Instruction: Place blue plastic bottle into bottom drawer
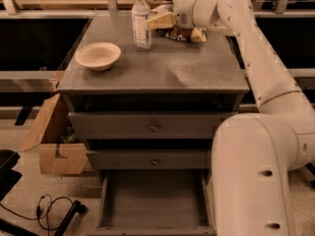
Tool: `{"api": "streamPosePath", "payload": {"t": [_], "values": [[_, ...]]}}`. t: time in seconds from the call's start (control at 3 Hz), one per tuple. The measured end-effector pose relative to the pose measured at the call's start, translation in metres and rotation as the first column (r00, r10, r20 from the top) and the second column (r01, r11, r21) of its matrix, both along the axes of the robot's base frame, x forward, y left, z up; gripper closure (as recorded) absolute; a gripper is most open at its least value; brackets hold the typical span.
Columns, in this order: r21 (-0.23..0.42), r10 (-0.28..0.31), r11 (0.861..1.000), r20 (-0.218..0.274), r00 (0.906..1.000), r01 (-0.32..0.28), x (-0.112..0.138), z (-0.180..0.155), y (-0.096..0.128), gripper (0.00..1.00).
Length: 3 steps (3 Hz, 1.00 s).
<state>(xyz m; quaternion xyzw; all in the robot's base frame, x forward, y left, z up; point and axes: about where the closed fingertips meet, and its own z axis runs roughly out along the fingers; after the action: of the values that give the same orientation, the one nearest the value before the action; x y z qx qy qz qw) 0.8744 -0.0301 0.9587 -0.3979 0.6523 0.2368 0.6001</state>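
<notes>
The blue plastic bottle (141,19), clear with a white cap and a pale label, stands upright at the back of the grey cabinet top (197,70). My gripper (158,20) is at the back of the top, just right of the bottle at label height, pointing left at it. I cannot tell whether it touches the bottle. The bottom drawer (152,200) is pulled out and open below the two closed upper drawers, and its grey floor is bare. My arm (256,146) fills the right side of the view.
A cream bowl (98,55) sits on the left of the cabinet top. A dark snack bag (181,34) lies under the gripper's wrist. An open cardboard box (54,141) stands on the floor at the left, with black cables (49,208) in front.
</notes>
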Motion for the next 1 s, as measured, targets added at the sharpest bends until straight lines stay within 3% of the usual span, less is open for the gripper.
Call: {"api": "streamPosePath", "payload": {"t": [0.67, 1.0], "values": [[0.107, 0.041, 0.994, -0.034, 0.9986, -0.037, 0.025, -0.01, 0.054, 0.0], [0.131, 0.032, 0.991, -0.04, 0.9987, -0.026, 0.035, -0.014, 0.073, 0.18]]}}
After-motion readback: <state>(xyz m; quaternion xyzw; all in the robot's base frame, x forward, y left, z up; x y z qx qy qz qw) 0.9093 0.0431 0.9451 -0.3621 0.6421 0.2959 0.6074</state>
